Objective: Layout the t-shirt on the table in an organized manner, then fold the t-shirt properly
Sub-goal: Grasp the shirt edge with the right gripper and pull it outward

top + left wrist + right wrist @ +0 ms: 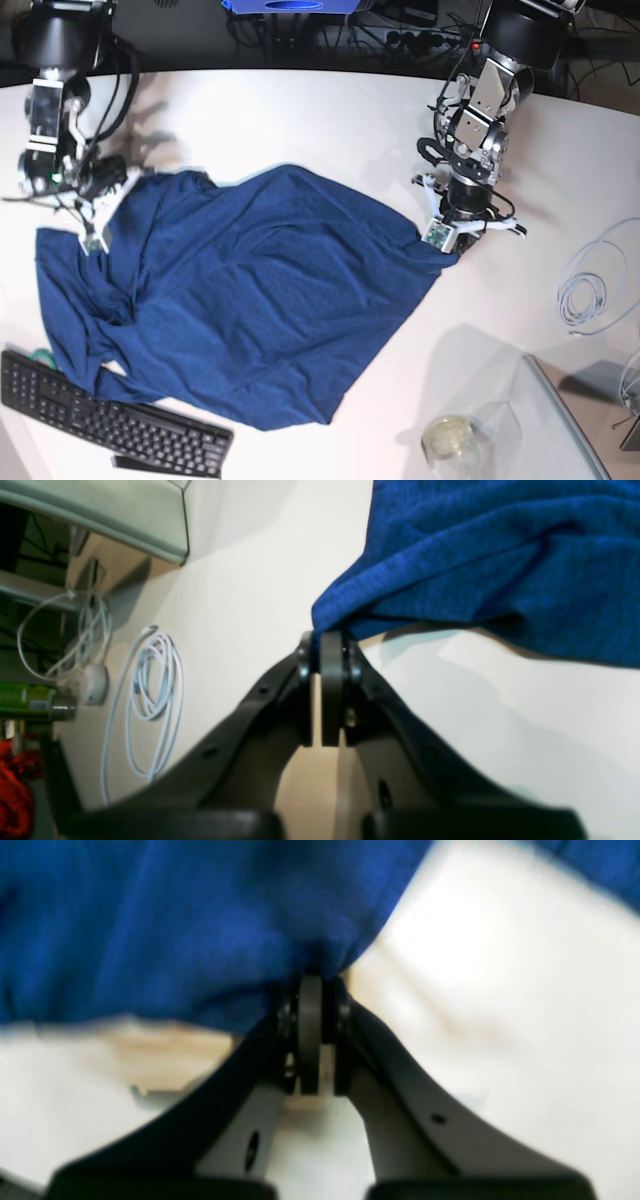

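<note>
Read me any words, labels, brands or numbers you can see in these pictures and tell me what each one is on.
No text can be read in any view.
keyboard: key legends too small to read.
green can: its label is blurred, unreadable.
t-shirt: plain, no print.
table: no markings.

Bright, even overhead light washes my wide white tabletop [300, 130]. My right wrist view is heavily blurred; soft shadows fall beneath my arms.
</note>
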Available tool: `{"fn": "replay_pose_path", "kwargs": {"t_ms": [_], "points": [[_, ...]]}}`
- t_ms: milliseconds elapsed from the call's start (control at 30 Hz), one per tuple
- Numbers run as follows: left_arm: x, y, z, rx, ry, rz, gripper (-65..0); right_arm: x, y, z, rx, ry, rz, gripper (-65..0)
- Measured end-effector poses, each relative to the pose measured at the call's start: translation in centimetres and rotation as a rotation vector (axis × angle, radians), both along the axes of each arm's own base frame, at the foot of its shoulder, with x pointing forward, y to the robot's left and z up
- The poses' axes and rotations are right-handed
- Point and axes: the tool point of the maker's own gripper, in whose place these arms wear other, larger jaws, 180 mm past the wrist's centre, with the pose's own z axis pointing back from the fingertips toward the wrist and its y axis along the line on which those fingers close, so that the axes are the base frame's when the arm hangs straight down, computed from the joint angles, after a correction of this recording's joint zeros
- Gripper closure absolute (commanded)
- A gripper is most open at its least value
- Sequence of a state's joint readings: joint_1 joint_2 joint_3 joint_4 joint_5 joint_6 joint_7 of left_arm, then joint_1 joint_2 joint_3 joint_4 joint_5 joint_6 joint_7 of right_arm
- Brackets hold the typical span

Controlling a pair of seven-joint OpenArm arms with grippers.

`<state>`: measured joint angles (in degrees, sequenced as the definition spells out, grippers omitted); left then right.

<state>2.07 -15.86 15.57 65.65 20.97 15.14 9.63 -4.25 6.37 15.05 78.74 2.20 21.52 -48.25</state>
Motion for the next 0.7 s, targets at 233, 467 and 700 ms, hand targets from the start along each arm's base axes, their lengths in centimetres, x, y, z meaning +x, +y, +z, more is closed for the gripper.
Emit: {"fn": "replay_pose_path", "kwargs": {"t_ms": [233,467,700], "points": [[-1.7,-1.5,0.7,-0.031,-0.014,-0.023,0.0,-2.8,-0.3,5.7,-0.1,-0.058,0.048,-0.3],[-4.3,-3.3,1.5,-0.073,-0.018,-0.05,0.0,-6.9,-4.0,8.2,-0.184,-0.036,-0.045,-0.5],[-5.8,-3.7,1.5,-0.085,-0.008,-0.061,0.0,-10.6,-7.0,8.8,-0.242,0.036,-0.131,-0.5]]}}
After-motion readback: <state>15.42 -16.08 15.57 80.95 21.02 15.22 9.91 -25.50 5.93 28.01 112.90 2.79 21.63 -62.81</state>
